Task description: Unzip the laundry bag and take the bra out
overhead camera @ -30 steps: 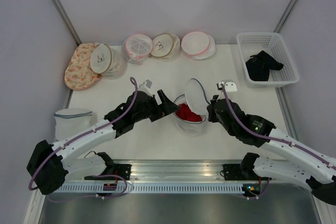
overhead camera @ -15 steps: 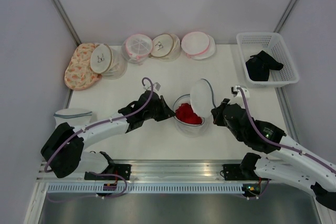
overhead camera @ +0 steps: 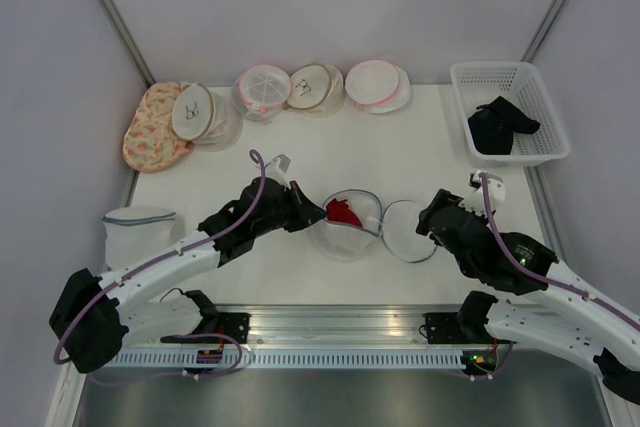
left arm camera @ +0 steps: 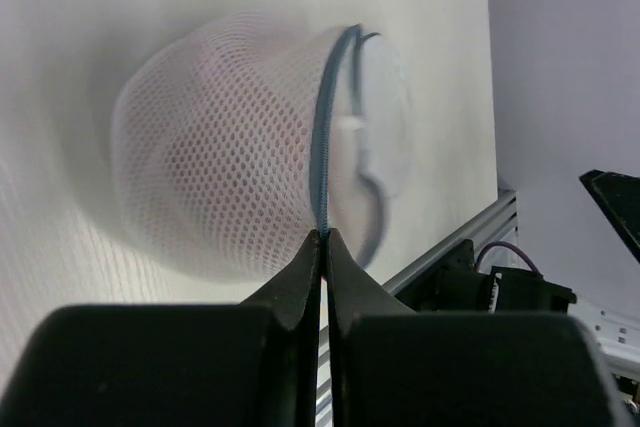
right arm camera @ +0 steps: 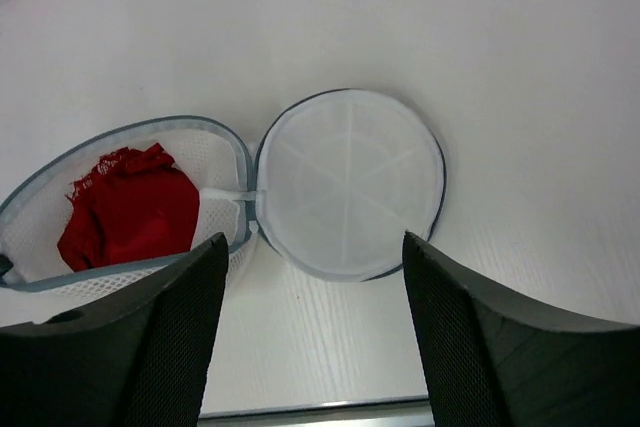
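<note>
Top external: bag (overhead camera: 345,235) unzipped mid-table, lid (overhead camera: 408,231) flat beside it, red bra (overhead camera: 343,212) inside; left gripper (left arm camera: 322,242) pinches rim (left arm camera: 328,107), right gripper (right arm camera: 312,247) wide, empty; removal likely next, right reaching in for bra.

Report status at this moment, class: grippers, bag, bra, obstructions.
Left gripper shut on rim of laundry bag. Right gripper open, facing the lid. Bag unzipped, red bra inside, exposed. Nothing blocks it.

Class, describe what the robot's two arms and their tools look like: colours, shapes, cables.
The left arm and right arm have white links with black joints, and a purple cable runs along each. The left tool has slim black fingers tapering to points. The right tool has broad black fingers with a fine dotted texture.
</note>
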### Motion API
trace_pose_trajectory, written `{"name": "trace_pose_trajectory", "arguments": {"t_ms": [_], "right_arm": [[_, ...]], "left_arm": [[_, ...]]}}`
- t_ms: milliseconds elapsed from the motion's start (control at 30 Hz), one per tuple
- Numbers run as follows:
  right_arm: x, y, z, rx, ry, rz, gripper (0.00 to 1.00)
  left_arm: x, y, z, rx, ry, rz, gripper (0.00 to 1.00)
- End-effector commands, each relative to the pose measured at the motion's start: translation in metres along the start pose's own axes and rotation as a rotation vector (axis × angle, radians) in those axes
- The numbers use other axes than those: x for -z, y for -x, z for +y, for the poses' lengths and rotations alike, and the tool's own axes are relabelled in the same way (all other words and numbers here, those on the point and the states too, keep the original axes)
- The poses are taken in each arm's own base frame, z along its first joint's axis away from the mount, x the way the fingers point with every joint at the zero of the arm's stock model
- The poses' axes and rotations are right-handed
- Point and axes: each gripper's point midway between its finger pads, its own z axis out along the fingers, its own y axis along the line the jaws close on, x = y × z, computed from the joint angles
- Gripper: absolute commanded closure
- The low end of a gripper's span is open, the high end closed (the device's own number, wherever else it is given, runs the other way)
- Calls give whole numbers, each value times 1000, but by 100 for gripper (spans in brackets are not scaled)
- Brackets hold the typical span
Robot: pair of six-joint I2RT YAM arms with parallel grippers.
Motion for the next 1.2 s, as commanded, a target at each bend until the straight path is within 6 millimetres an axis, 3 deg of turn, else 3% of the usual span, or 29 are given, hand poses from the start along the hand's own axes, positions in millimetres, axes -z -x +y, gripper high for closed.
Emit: {"name": "trace_pose_trajectory", "arguments": {"t_ms": [0, 33, 133, 167, 300, 500, 700, 733, 833, 1000, 1167], "right_arm": [[5, 1, 37, 61, 176, 26, 24], [10, -2, 64, 57, 298, 53, 24], [12, -10, 97, 133, 435, 84, 26], [8, -25, 109, 179, 461, 144, 26], [2, -45, 155, 209, 613, 194, 30], [-27, -75, 188, 296, 675, 236, 36], [-56, -113, 202, 364, 694, 364, 39], [-59, -128, 200, 384, 693, 414, 39], [-70, -145, 189, 425, 648, 464, 38], [-63, -174, 187, 430, 725, 568, 38], [-70, -199, 180, 432, 713, 641, 60]], "left_arm": [[12, 2, -5, -46, -22, -12, 98], [13, 0, -8, -47, -34, -4, 98], [16, -3, -9, -50, -47, 7, 98], [16, -6, -9, -52, -51, 17, 98], [17, -12, -8, -42, -59, 38, 98], [29, -14, -11, -36, -86, 25, 98], [35, -13, -10, -31, -87, 14, 98], [34, -14, -8, -26, -84, 15, 98], [35, -16, -6, -23, -80, 15, 98], [32, -17, -2, -20, -68, 15, 98], [31, -21, 2, -5, -63, 19, 98]]}}
